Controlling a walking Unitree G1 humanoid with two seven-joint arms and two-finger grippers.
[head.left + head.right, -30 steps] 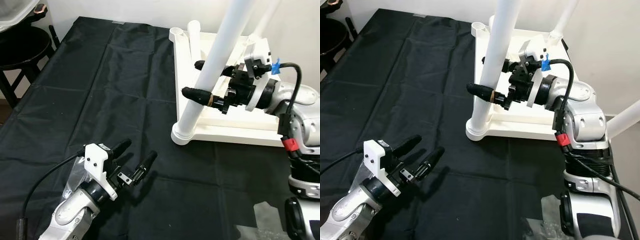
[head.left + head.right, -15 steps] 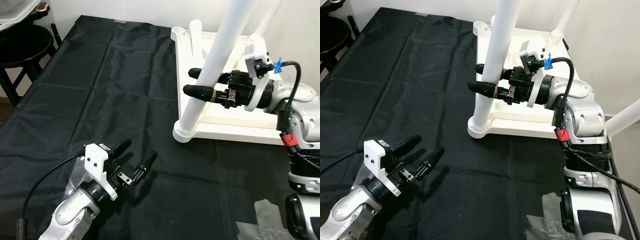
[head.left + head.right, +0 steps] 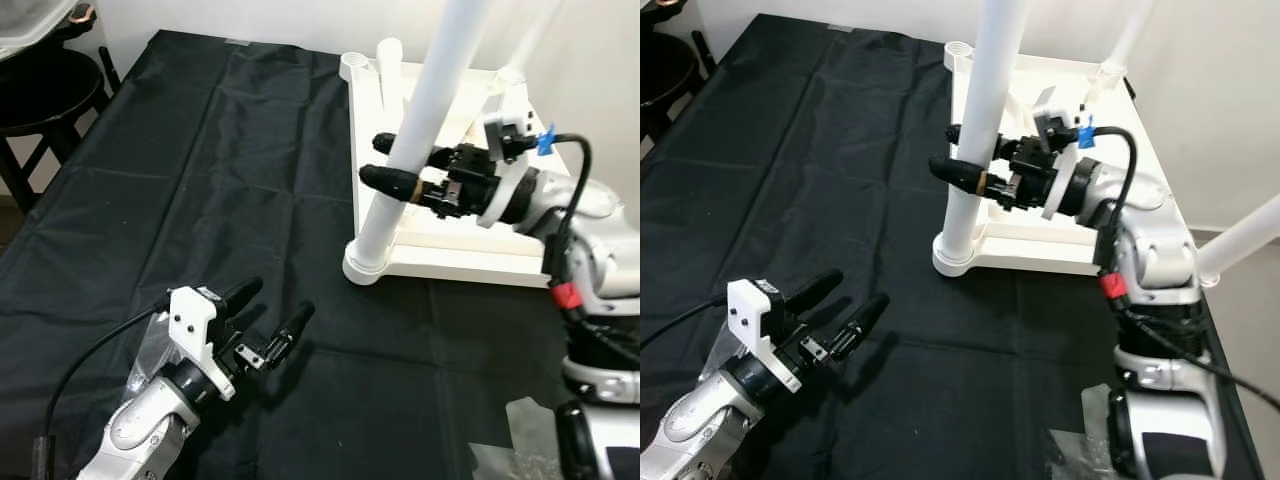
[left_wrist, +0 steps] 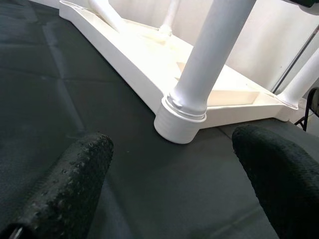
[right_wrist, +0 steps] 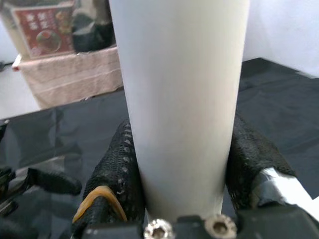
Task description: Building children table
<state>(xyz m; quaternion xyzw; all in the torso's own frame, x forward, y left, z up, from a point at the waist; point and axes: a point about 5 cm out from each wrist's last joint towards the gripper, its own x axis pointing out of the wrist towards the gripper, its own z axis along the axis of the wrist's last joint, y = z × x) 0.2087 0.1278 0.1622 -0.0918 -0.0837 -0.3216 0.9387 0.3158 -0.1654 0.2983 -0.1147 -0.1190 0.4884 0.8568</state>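
Note:
A white children's table top (image 3: pixel 470 250) lies upside down on the black cloth. A white leg (image 3: pixel 425 110) stands in its front-left corner socket (image 3: pixel 364 266). My right gripper (image 3: pixel 377 161) is shut on that leg a little above the socket, with a black finger (image 5: pixel 112 174) on each side of the tube. My left gripper (image 3: pixel 278 300) hovers open over the cloth near the front left, empty, its fingers (image 4: pixel 70 184) pointing toward the socket (image 4: pixel 182 117).
More white legs rise at the table's far corner (image 3: pixel 1130 35) and right corner (image 3: pixel 1245 235). A short white tube (image 3: pixel 388 60) leans at the back-left corner. A dark stool (image 3: pixel 45 95) stands beyond the cloth's left edge. Clear plastic (image 3: pixel 520 450) lies at the front right.
My right gripper has closed on the leg, and its upper finger has dropped closer to the lower one. The left gripper has not moved.

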